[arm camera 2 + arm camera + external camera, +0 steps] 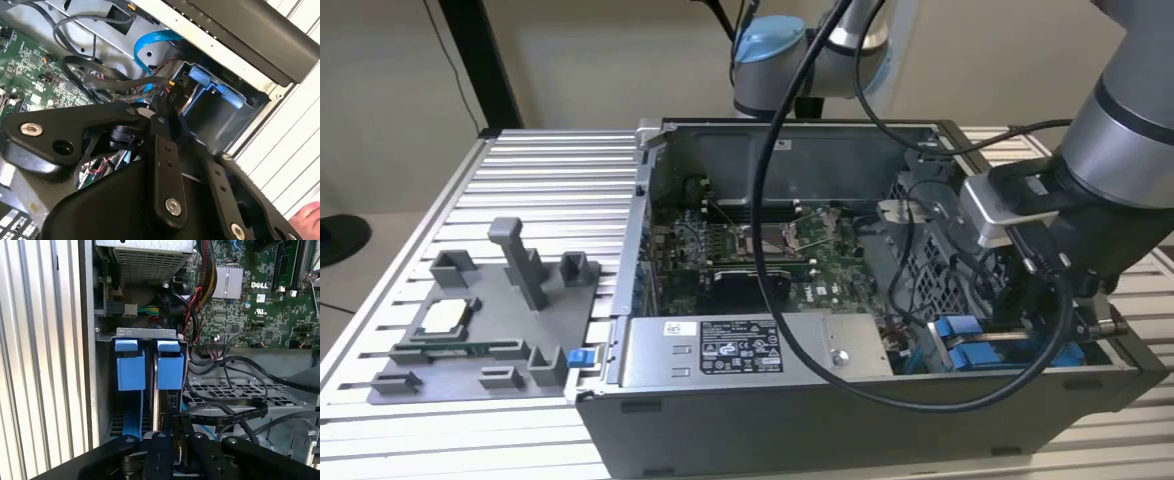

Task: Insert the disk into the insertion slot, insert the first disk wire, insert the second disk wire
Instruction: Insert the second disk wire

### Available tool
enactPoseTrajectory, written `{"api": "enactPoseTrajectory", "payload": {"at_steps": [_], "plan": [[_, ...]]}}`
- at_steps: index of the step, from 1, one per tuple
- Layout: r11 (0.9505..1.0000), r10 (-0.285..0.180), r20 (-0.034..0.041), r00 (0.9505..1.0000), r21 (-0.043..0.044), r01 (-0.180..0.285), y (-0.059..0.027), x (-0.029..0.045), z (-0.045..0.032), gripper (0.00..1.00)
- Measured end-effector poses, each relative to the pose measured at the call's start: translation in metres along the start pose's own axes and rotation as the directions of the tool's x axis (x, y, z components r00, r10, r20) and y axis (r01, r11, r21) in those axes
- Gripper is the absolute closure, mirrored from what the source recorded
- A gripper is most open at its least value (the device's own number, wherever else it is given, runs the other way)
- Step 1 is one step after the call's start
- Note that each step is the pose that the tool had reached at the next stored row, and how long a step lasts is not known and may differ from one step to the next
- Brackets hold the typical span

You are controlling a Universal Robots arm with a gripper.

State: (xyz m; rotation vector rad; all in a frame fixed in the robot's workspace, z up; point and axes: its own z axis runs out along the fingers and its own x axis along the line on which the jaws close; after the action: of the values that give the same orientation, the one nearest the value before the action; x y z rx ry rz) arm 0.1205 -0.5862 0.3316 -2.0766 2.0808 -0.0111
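In the first wrist view two bright blue tabs stand side by side in the drive cage of the open computer case. Under one tab the disk sits edge-on in the insertion slot. The bay beside it looks hollow. My gripper hangs right over the disk's edge, shut on the black plug of a flat black disk wire that loops away over the cage. In the second wrist view the gripper meets a black wire bundle beside the blue tabs. The exterior view has the gripper low in the case's corner.
A light blue cable arcs above the bay. The grey power-supply box and the green motherboard fill the case. A grey jig lies on the ribbed table at the exterior view's left. A hand shows outside the case wall.
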Motion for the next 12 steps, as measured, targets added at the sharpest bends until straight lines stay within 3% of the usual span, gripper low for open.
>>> {"api": "enactPoseTrajectory", "payload": {"at_steps": [12], "plan": [[1.0000, 0.001, -0.0019, 1.0000, -0.0004, -0.001, -0.0072, -0.0069, -0.0496, 0.00]]}}
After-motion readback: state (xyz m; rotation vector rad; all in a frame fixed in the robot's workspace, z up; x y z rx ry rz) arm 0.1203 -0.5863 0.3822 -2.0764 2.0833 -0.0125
